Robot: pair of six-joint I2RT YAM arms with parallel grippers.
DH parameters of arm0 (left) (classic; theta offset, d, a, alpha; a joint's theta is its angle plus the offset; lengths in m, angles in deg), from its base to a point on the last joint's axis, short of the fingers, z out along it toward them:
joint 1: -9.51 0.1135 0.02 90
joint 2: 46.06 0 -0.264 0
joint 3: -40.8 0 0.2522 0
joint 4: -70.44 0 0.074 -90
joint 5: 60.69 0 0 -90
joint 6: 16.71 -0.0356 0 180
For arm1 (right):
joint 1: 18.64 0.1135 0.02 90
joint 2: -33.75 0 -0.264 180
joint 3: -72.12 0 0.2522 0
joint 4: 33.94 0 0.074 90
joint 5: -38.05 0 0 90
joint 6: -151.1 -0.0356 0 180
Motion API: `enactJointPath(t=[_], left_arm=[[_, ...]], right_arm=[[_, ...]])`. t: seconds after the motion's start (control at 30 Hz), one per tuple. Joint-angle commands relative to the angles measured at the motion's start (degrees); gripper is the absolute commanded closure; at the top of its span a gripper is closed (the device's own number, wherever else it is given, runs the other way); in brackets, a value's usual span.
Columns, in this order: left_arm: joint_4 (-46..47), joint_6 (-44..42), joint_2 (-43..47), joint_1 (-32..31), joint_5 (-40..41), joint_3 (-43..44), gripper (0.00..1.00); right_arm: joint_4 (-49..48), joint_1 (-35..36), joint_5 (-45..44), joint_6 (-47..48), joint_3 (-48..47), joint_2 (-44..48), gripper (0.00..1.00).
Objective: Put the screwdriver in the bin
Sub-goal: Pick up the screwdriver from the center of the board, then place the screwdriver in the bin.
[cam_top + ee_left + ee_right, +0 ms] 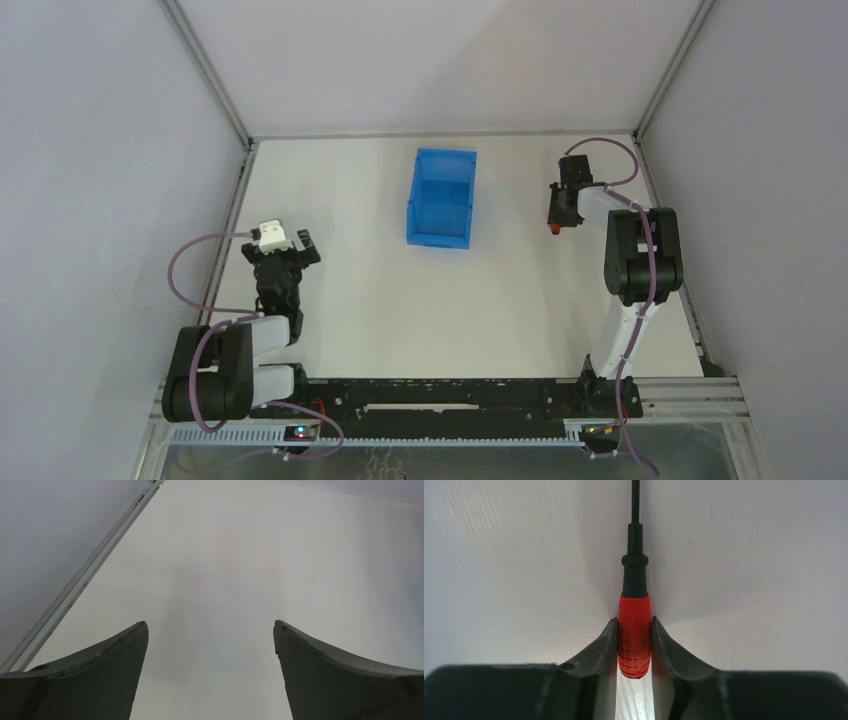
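Right tool clamps screwdriver handle, apparently on table; bin well apart.

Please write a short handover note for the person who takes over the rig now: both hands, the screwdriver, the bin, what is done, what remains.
Left hand: open, empty, over the bare table.
Right hand: shut on the screwdriver, gripping its red handle; the shaft points away from the hand.
Bin: mid-table, left of the right hand in the top view, nothing in it.
Done: the grasp.
Left: carry the screwdriver over the bin and release.
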Motion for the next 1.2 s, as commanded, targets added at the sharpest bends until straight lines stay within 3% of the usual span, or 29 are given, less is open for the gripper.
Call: enactJointPath(t=[0.0, 0.2, 0.43, 0.77, 1.17], left_arm=[[2.0, -1.1, 0.1, 0.3, 0.7, 2.3, 0.00], [2.0, -1.1, 0.1, 0.3, 0.8, 2.3, 0.00], [2.0, -1.1, 0.1, 0.3, 0.8, 2.3, 0.00], [2.0, -1.1, 0.1, 0.3, 0.7, 2.3, 0.00], [2.0, -1.1, 0.2, 0.3, 0.7, 2.3, 0.00]], right_arm=[[0.7, -0.5, -1.2, -0.3, -1.6, -0.2, 0.75], [0.6, -0.6, -1.1, -0.7, -1.6, 0.3, 0.89], [2.9, -0.6, 0.0, -1.0, -1.6, 4.5, 0.93], [7.4, 1.2, -1.0, -1.0, -1.0, 16.7, 0.94], [13.6, 1.8, -1.2, -0.5, -4.1, 38.5, 0.95]])
